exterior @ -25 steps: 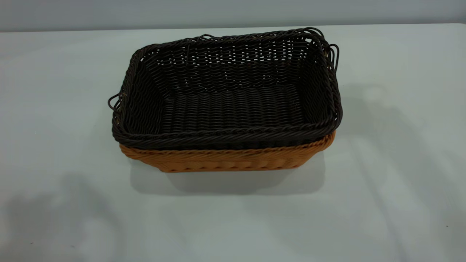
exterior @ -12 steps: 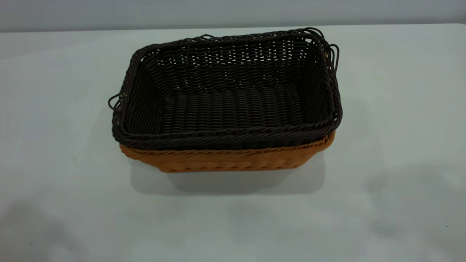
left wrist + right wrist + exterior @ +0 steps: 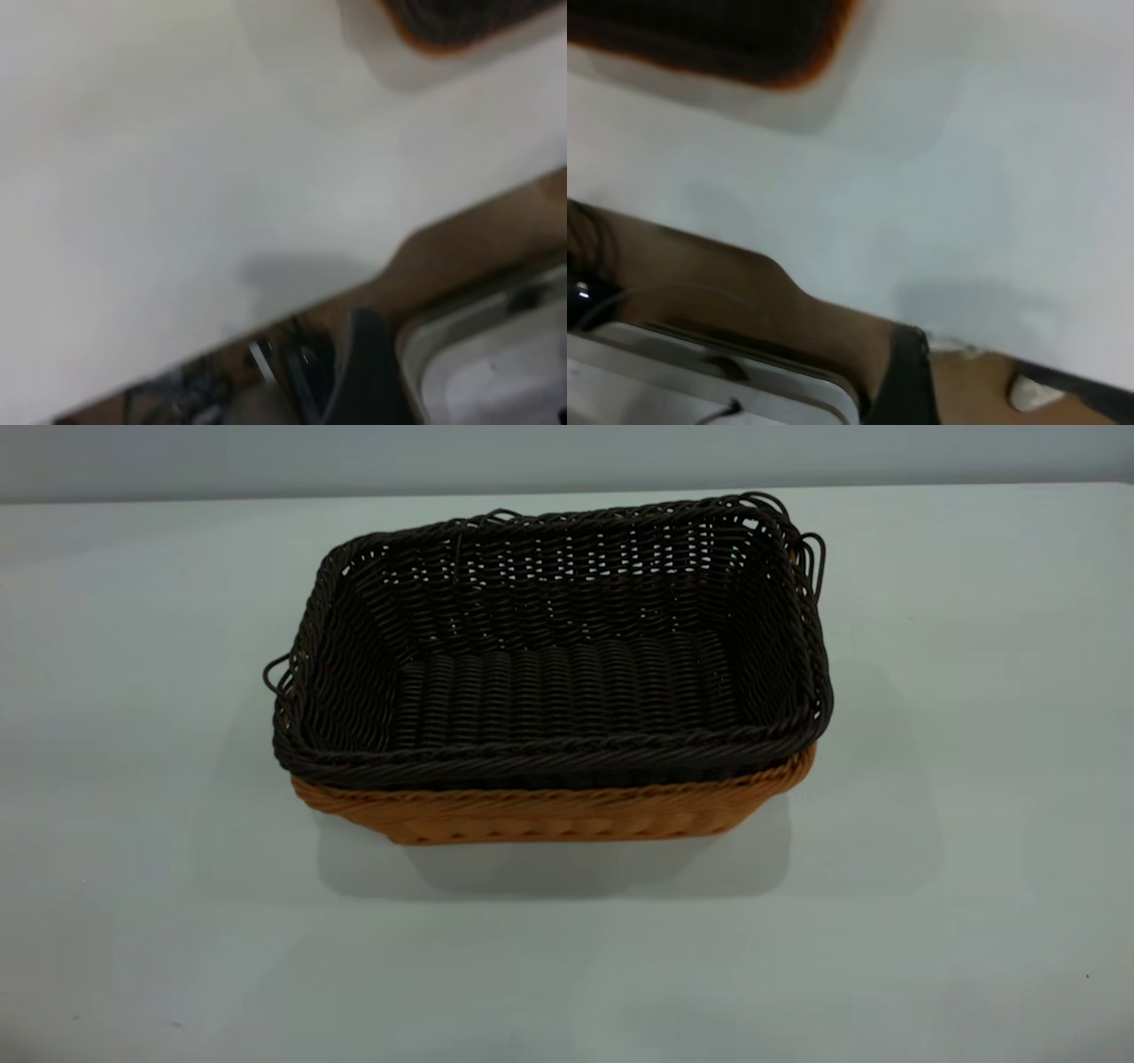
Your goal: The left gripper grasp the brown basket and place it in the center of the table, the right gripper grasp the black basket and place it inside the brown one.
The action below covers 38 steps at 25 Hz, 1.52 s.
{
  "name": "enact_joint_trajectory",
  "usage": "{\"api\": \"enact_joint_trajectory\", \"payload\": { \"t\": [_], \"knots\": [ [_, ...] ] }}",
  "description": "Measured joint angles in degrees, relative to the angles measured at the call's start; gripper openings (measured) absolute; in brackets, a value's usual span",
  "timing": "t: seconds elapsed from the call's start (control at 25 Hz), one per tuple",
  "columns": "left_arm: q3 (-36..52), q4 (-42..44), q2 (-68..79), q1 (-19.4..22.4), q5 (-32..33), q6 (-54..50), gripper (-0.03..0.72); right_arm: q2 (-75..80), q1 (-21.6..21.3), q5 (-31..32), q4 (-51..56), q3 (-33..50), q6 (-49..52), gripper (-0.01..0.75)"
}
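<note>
The black basket [image 3: 567,682] sits nested inside the brown basket [image 3: 549,815] near the middle of the table [image 3: 974,779]. Only the brown basket's front wall and rim show beneath it. Neither gripper appears in the exterior view. A dark part of my left gripper [image 3: 363,372] shows in the left wrist view, past the table's edge, far from the baskets' corner [image 3: 447,27]. A dark part of my right gripper [image 3: 908,376] shows in the right wrist view, also off the table's edge, with the baskets [image 3: 718,35] far off.
Bare tabletop surrounds the baskets on all sides. Past the table's edge the wrist views show brown floor and a pale grey box-like object [image 3: 496,363], also seen in the right wrist view [image 3: 700,381].
The arm shadows at the table's lower left and right have faded away. The baskets have not moved.
</note>
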Motion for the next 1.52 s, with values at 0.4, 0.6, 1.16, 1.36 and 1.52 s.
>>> {"api": "enact_joint_trajectory", "payload": {
  "t": [0.4, 0.6, 1.16, 1.36, 1.52],
  "knots": [
    [16.2, -1.9, -6.2, 0.0, -2.3, -1.4, 0.493, -18.2, 0.0, -2.4, -1.1, 12.3, 0.4, 0.552],
    [18.8, -2.8, -9.1, 0.0, -4.7, -1.3, 0.493, -20.3, 0.0, -2.5, -1.1, 12.4, 0.4, 0.552],
    [18.8, -2.8, -14.4, 0.0, -4.9, -1.3, 0.493, -20.8, -0.1, -2.5, -1.1, 12.4, 0.4, 0.552],
    [18.8, -3.1, -16.1, 5.6, -4.9, -1.3, 0.493, -25.2, -5.1, -2.5, -0.9, 12.4, 0.4, 0.552],
    [18.8, -3.0, -19.6, 14.1, -4.9, -1.3, 0.493, -32.9, -9.2, -2.5, -1.0, 12.4, 0.4, 0.552]
  ]
}}
